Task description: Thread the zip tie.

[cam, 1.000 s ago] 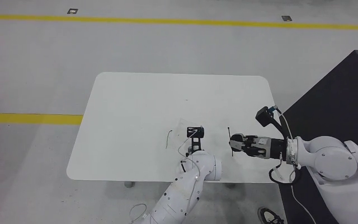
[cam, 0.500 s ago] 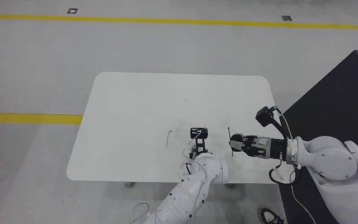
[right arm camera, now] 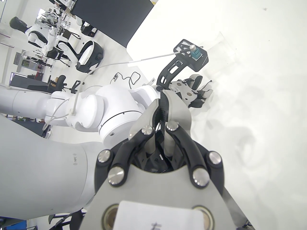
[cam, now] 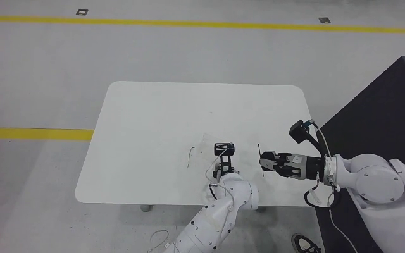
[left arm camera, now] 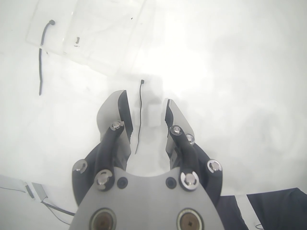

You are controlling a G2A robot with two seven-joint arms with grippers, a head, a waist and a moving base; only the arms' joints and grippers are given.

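My left gripper [left arm camera: 145, 96] hangs open over the white table [cam: 158, 114], and a thin black zip tie [left arm camera: 139, 113] lies on the surface between its fingers. The top view has this gripper [cam: 221, 162] near the table's front edge. Off to its side my right gripper [cam: 262, 162] is shut on another thin zip tie [cam: 258, 149] that crosses its tip. In the right wrist view a ribbed black strip [right arm camera: 161, 111] sits between the closed fingers [right arm camera: 163, 93], with the left gripper [right arm camera: 203, 88] a short way beyond.
A thicker black zip tie [left arm camera: 41, 48] lies partly under a clear plastic sheet [left arm camera: 103, 25] ahead of the left gripper, and the top view shows the tie [cam: 192, 156] too. A black panel [cam: 373, 107] stands past the table's right edge.
The left arm has shifted slightly to the right, its gripper staying open. The right arm and its tie have not moved.
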